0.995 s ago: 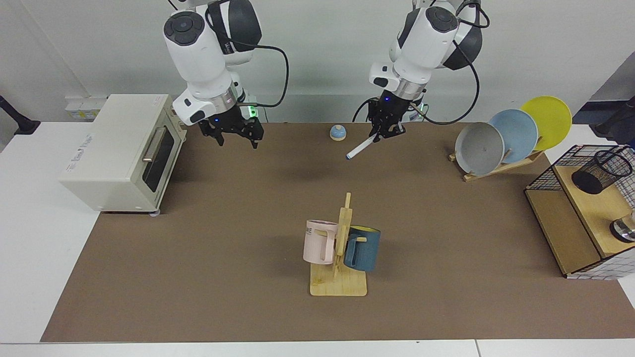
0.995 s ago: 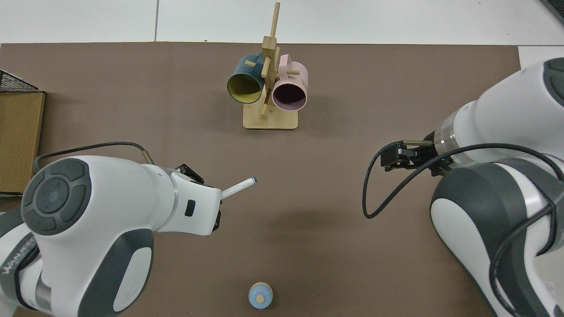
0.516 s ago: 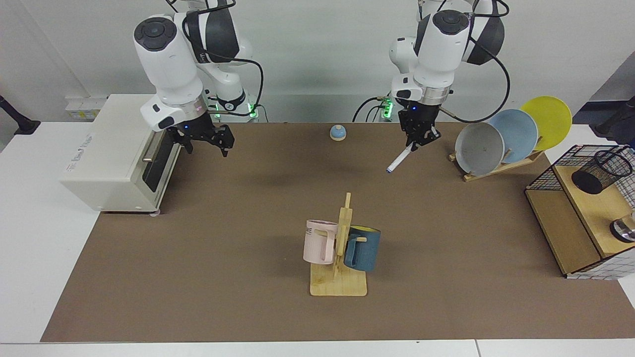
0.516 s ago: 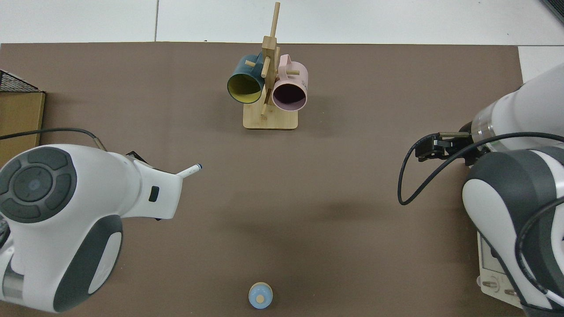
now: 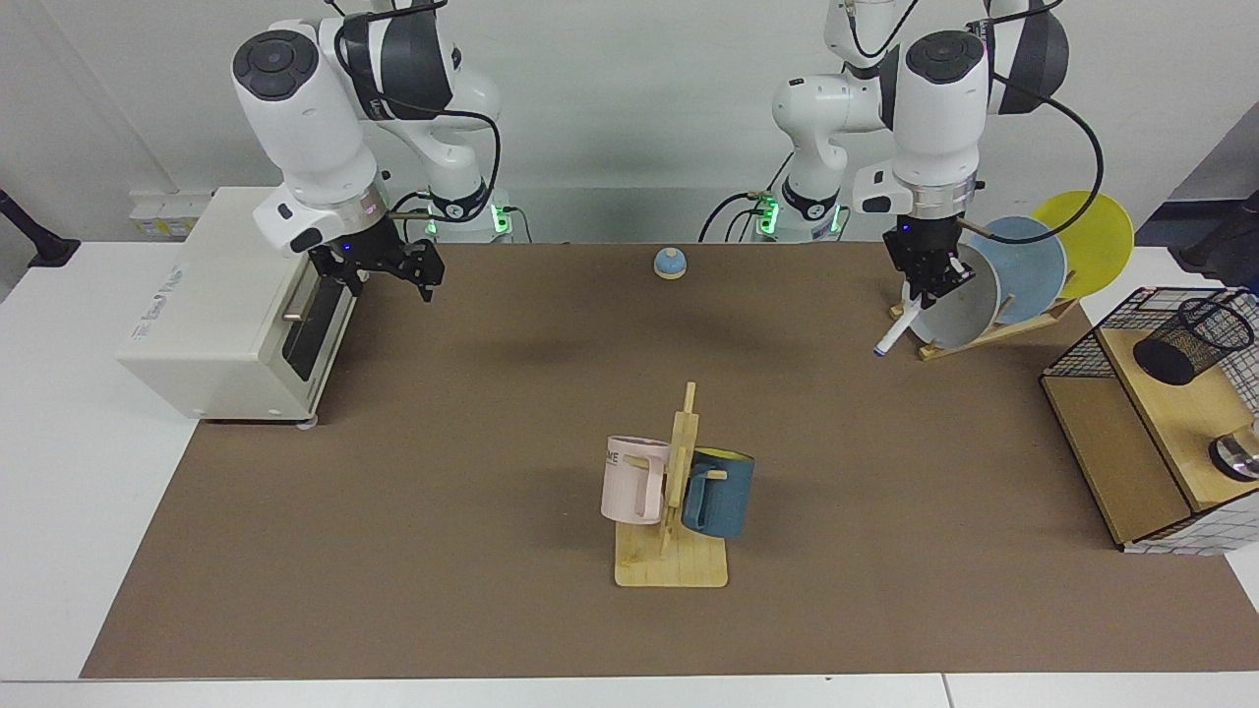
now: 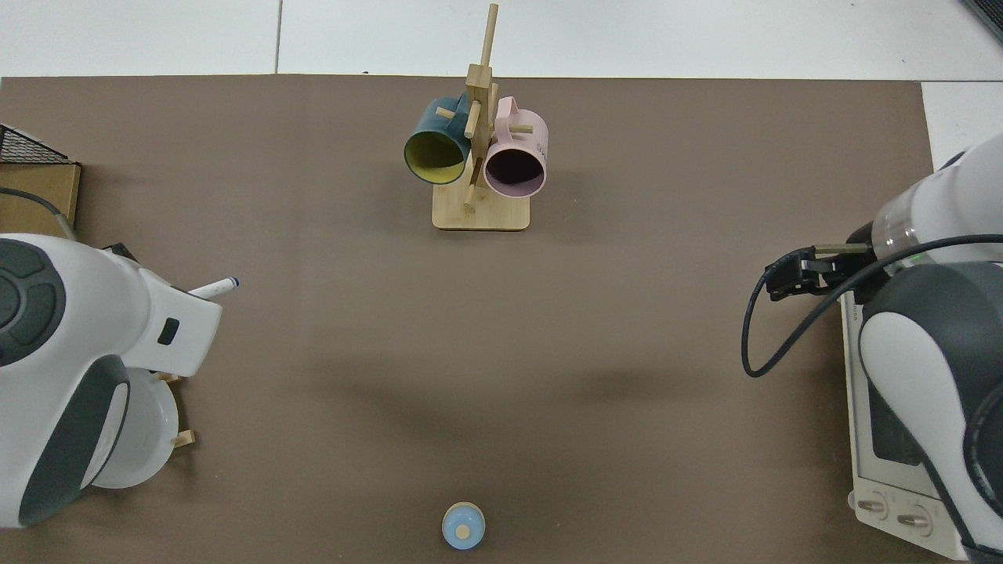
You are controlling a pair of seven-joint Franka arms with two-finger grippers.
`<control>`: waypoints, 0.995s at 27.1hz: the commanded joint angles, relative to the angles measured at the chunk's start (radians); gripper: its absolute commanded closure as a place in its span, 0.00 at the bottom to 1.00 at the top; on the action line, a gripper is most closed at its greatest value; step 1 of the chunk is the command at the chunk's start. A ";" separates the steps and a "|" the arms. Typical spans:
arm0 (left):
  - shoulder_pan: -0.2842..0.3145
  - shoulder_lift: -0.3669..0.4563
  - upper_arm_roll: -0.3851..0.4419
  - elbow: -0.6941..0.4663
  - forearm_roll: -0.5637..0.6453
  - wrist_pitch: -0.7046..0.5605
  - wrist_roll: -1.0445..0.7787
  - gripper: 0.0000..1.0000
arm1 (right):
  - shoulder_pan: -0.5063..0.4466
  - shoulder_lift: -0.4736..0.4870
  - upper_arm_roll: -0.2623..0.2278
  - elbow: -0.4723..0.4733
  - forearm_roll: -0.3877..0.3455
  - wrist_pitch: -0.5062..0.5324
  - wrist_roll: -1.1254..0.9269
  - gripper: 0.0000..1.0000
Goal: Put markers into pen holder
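Carrying marker (image 5: 897, 331) clamped in left gripper (image 5: 926, 286), tip slanting down; pen holder (image 5: 1191, 340) lies beyond plate rack (image 5: 993, 329), well apart. Right gripper (image 5: 379, 264) spread, waiting.

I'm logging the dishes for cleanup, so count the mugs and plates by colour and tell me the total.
Pink mug: 1
Dark blue mug: 1
Grey plate: 1
Light blue plate: 1
Yellow plate: 1
Total: 5
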 commanded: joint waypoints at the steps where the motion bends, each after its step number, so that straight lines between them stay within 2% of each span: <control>1: 0.045 -0.011 -0.009 0.001 0.109 -0.005 0.099 1.00 | -0.033 -0.092 0.007 -0.026 -0.014 -0.013 -0.109 0.00; 11: 0.099 0.027 -0.007 0.067 0.316 -0.005 0.289 1.00 | -0.045 -0.088 0.008 -0.042 0.008 0.049 -0.126 0.00; 16: 0.145 0.055 -0.009 0.110 0.429 0.015 0.493 1.00 | -0.065 -0.085 0.010 -0.036 0.021 0.015 -0.142 0.00; 19: 0.176 0.058 -0.007 0.116 0.460 0.041 0.577 1.00 | -0.068 -0.081 0.008 -0.022 0.057 -0.025 -0.142 0.00; 22: 0.209 0.060 -0.009 0.116 0.492 0.090 0.643 1.00 | -0.070 -0.075 0.008 -0.016 0.055 -0.054 -0.142 0.00; 27: 0.261 0.073 -0.009 0.124 0.514 0.165 0.741 1.00 | -0.079 -0.080 0.008 -0.020 0.046 -0.019 -0.142 0.00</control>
